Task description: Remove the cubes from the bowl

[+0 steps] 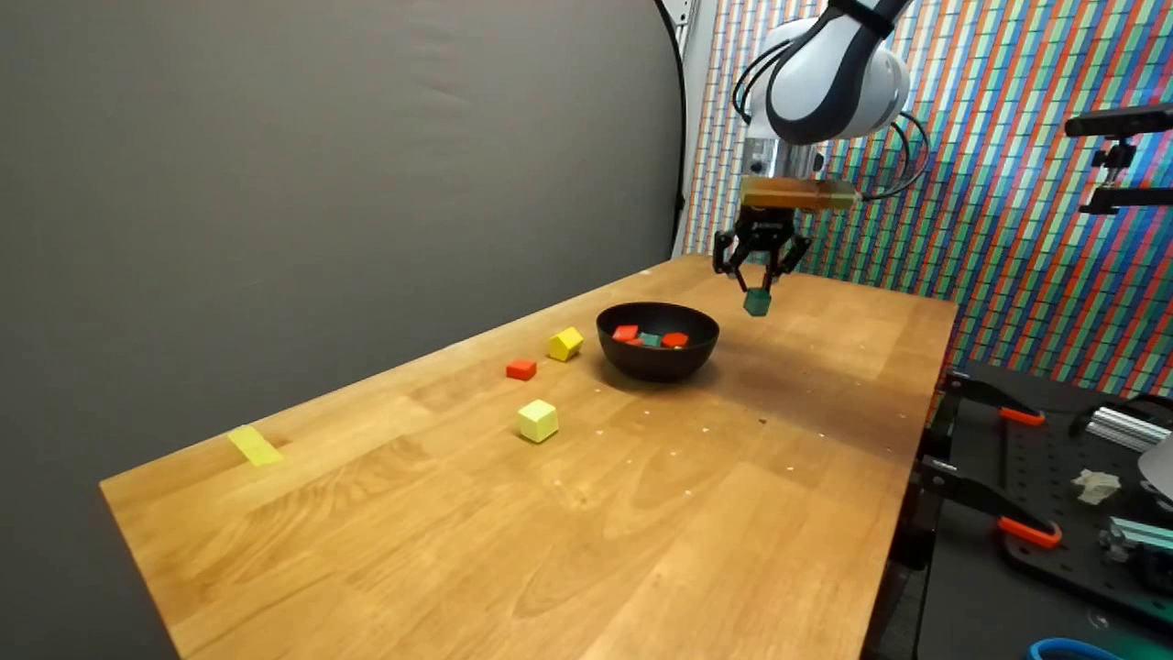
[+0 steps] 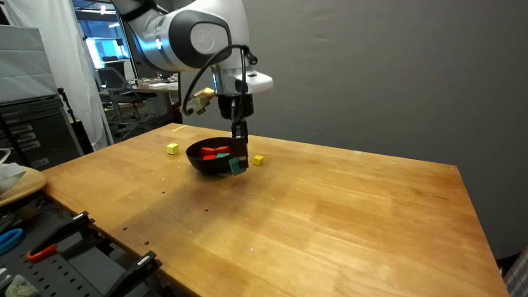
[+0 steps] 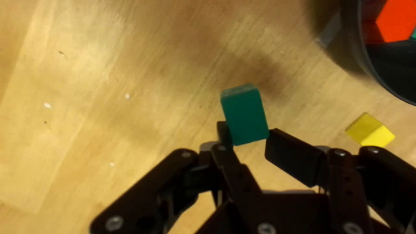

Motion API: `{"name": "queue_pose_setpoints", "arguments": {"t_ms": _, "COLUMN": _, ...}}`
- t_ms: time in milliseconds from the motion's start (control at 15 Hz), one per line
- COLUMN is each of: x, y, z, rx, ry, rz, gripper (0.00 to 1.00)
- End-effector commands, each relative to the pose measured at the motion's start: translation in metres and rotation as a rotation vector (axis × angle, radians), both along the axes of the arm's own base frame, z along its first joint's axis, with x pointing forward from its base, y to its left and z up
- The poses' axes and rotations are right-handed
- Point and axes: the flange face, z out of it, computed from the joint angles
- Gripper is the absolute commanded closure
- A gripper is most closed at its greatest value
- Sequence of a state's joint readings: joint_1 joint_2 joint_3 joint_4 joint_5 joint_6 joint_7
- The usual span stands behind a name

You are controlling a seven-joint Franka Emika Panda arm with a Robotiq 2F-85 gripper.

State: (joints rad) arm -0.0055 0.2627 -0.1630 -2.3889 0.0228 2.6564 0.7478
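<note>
My gripper (image 3: 248, 136) is shut on a green cube (image 3: 245, 113), gripped by its near end between the fingertips. In an exterior view the cube (image 1: 757, 304) hangs above the table, beside the black bowl (image 1: 658, 362) and outside its rim. Inside the bowl lie red cubes (image 1: 675, 340) and a green one (image 1: 650, 340); others may be hidden under them. On the table beyond the bowl rest a yellow cube (image 1: 565, 344), a small red block (image 1: 521, 369) and a pale yellow cube (image 1: 538, 421). The bowl (image 3: 367, 61) is cut off at upper right in the wrist view.
A flat yellow strip (image 1: 255, 445) is stuck near the table's far corner. Clamps (image 1: 994, 399) grip the table edge, beside a dark lower surface with tools. A grey backdrop (image 2: 371, 82) stands along the long edge. A round wooden board (image 2: 24, 185) sits at the side.
</note>
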Motion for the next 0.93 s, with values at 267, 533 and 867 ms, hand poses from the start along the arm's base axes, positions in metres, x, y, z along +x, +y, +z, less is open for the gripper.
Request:
{"name": "queue_pose_setpoints", "arguments": {"t_ms": 267, "x": -0.006, "y": 0.002, "z": -0.022, "rx": -0.003, "ry": 0.016, "rz": -0.074, "gripper": 0.27}}
{"name": "queue_pose_setpoints", "arguments": {"t_ms": 533, "x": -0.001, "y": 0.028, "z": 0.036, "rx": 0.024, "ry": -0.113, "rz": -0.003, "gripper": 0.01}}
{"name": "queue_pose_setpoints", "arguments": {"t_ms": 867, "x": 0.028, "y": 0.098, "z": 0.08, "rx": 0.101, "ry": -0.195, "rz": 0.149, "gripper": 0.0}}
